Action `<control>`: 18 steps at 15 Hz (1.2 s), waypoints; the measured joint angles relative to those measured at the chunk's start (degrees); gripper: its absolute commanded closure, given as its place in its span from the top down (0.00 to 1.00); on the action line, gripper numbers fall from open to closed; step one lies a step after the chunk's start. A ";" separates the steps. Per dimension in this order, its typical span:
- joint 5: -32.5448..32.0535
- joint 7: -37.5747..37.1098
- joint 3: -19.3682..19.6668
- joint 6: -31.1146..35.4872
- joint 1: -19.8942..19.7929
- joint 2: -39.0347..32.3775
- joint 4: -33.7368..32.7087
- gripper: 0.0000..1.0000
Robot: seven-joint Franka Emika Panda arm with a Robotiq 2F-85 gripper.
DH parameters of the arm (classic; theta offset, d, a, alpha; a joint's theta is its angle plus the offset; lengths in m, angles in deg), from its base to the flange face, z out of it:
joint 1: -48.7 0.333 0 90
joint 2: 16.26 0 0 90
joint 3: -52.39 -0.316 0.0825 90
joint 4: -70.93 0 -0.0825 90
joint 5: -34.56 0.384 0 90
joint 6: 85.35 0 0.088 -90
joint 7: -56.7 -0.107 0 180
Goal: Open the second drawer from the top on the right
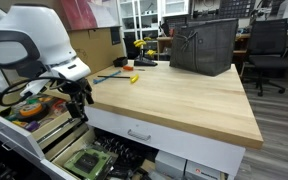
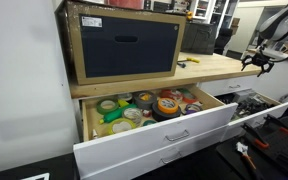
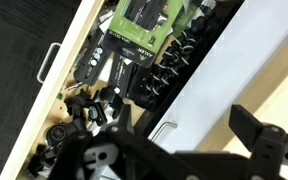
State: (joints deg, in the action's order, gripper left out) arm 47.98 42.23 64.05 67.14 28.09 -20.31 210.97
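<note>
Second drawer (image 3: 70,58): stands pulled well out under the bench (image 1: 174,95) edge, in the right-hand stack. Dark tools and a green item show inside.

Tool (image 1: 81,102): hangs above the open drawer with fingers spread, pinching nothing, clear of the curved bar handle (image 3: 47,62).

Judgement: the load looks like metal tools, so expect it heavy on its slides but stiff. The smooth bar may slip. If you want more travel, take the bar at its middle and pull straight out, so the drawer doesn't rack.
</note>
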 measured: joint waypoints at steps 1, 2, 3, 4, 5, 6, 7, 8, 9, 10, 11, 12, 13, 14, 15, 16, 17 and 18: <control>-0.19 0.67 0.03 -0.90 0.84 0.79 -0.05 1.00; -0.47 1.23 0.06 -2.35 1.50 1.63 -0.26 1.00; -0.88 1.82 0.07 -4.30 2.00 2.52 -0.72 1.00; -1.30 2.11 0.10 -6.65 2.39 3.50 -1.43 1.00; -1.80 2.16 0.11 -9.15 2.69 4.48 -2.37 1.00; -2.21 2.16 0.12 -11.72 2.98 5.47 -3.42 1.00; -2.69 2.21 0.13 -14.43 3.27 6.48 -4.54 1.00; -3.27 2.29 0.13 -17.36 3.53 7.52 -5.76 1.00; -3.56 2.74 0.13 -20.06 3.79 8.50 -6.91 1.00; -3.74 3.24 0.13 -22.66 4.00 9.49 -8.02 1.00; -3.87 4.00 0.12 -25.07 4.23 10.39 -9.05 1.00; -3.93 4.56 0.12 -27.06 4.47 11.20 -9.92 1.00; -3.95 5.34 0.12 -28.76 4.68 11.97 -10.61 1.00; -4.05 6.08 0.12 -30.34 4.84 12.72 -11.24 1.00; -4.22 6.68 0.12 -31.79 5.00 13.46 -11.74 1.00; -4.46 7.30 0.12 -33.06 5.19 14.25 -12.06 1.00; -4.70 7.69 0.10 -34.18 5.43 15.00 -12.27 1.00; -5.16 7.81 0.01 -35.25 5.72 15.78 -12.42 1.00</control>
State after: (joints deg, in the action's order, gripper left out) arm 42.82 50.03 64.06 31.89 33.81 -4.54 198.55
